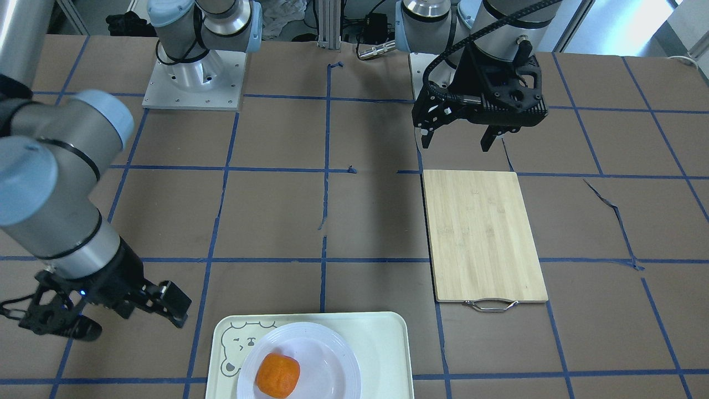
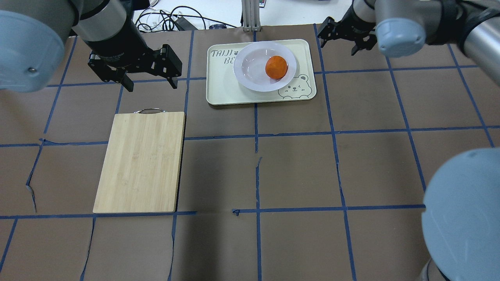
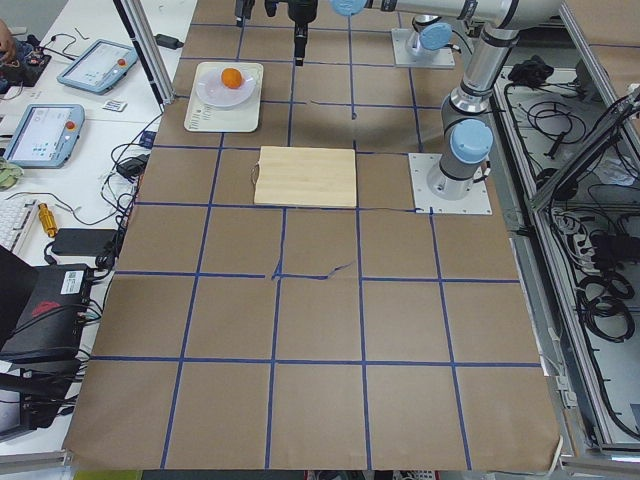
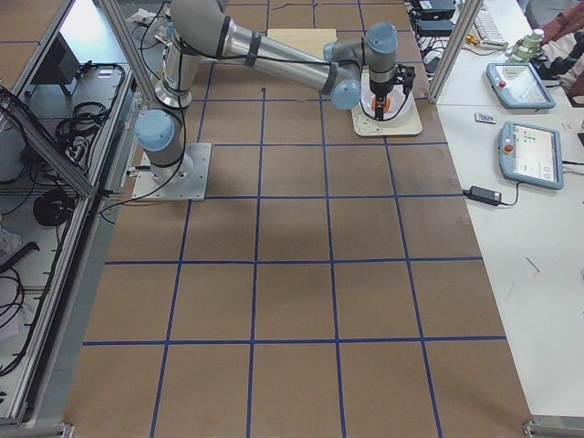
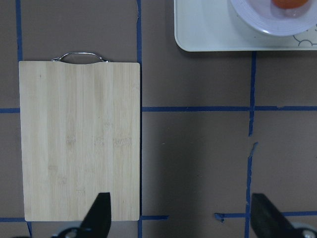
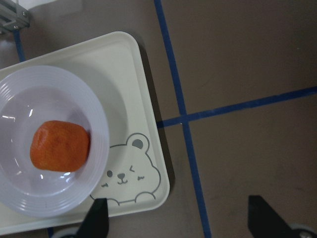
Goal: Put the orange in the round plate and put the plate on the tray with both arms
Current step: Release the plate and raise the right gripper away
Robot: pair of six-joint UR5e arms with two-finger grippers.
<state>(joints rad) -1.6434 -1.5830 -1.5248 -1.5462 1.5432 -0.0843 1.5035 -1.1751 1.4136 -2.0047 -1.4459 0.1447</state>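
Observation:
The orange lies in the well of the white round plate. The plate rests on the cream tray with the bear drawing, at the table's far middle. The right wrist view shows the orange, the plate and the tray below and to the left of my right gripper. My right gripper hovers open just off the tray's right edge, holding nothing. My left gripper hangs open and empty left of the tray, above the cutting board's handle end.
A bamboo cutting board with a metal handle lies on the left half of the brown table, marked with blue tape lines. Cables and an aluminium post sit beyond the far edge.

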